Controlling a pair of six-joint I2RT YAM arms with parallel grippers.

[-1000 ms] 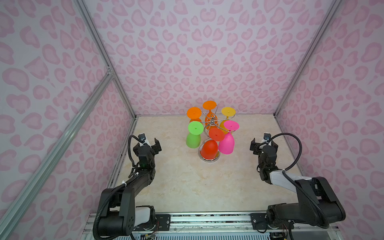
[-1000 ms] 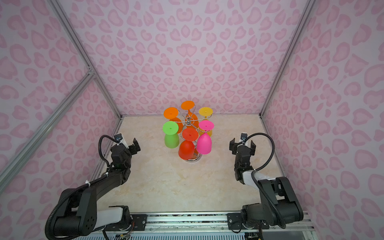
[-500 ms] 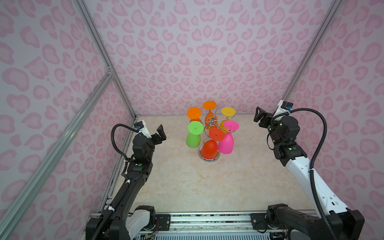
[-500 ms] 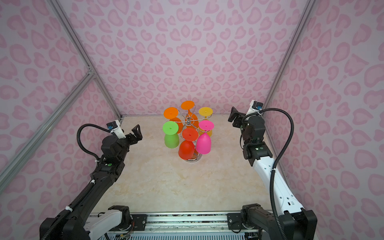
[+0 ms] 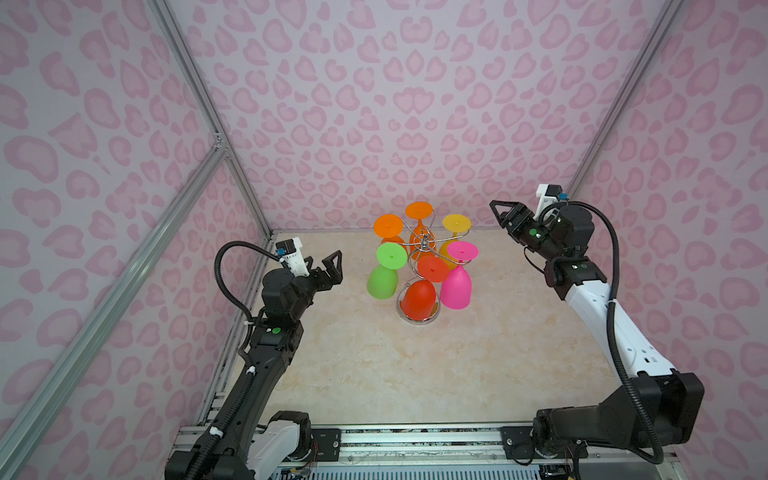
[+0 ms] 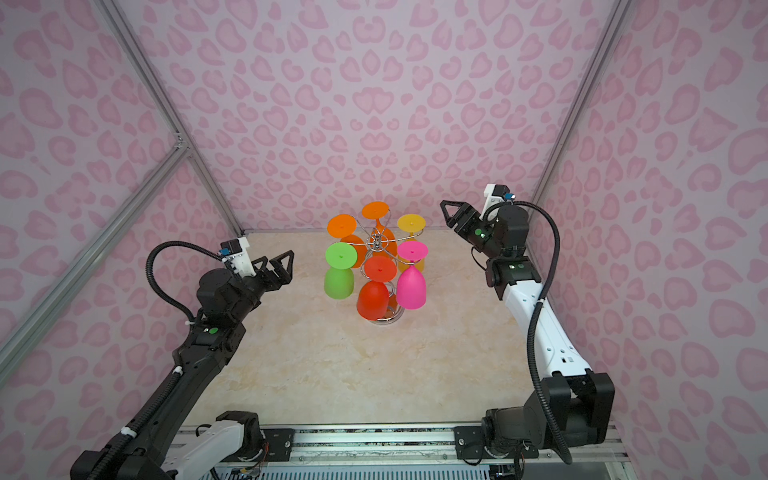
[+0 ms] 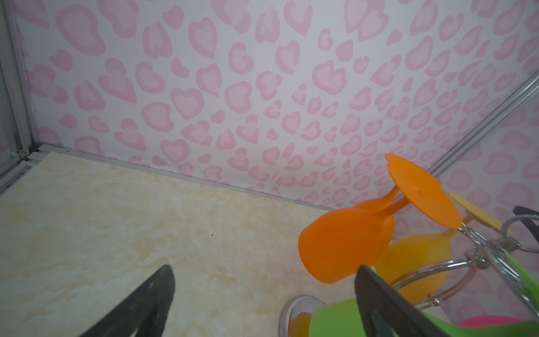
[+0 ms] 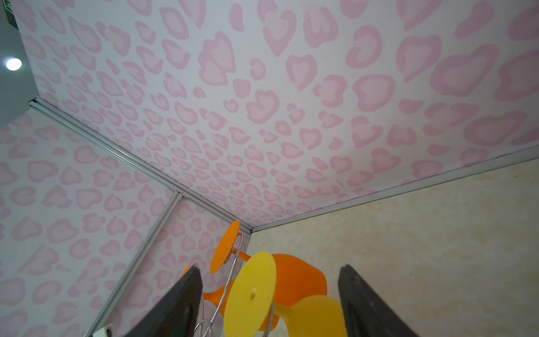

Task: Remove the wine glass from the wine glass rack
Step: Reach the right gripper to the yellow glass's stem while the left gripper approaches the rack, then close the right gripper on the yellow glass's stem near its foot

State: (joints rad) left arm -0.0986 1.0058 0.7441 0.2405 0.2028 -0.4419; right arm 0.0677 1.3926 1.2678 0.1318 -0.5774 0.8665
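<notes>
Hanging foot-up, six plastic wine glasses crowd the wine glass rack (image 5: 424, 242) so that little of its chrome wire shows. In both top views the red glass (image 5: 419, 297) covers most of the stem and base, and the bowl of the rear orange glass (image 5: 419, 210) is largely masked by the hub.

The left wrist view cuts off the green glass (image 7: 332, 321) at its lower right edge. The right wrist view cuts off the yellow glass (image 8: 250, 294) at its bottom edge.

The rack stands upright on the bench (image 5: 374, 374) at centre frame, near the back wall. Each glass hangs mouth down with its long axis roughly vertical, from green on the left through red to the pink glass (image 5: 456, 286) on the right.

Left of centre, the left tool (image 5: 322, 261) has its fingers spread wide, holds nothing and is well apart from the green glass.

At right, the right tool (image 5: 500, 210) points toward the rack, and only one finger shows clearly from above. Its wrist view shows both fingers spread and gripping nothing, clear of the yellow foot.
</notes>
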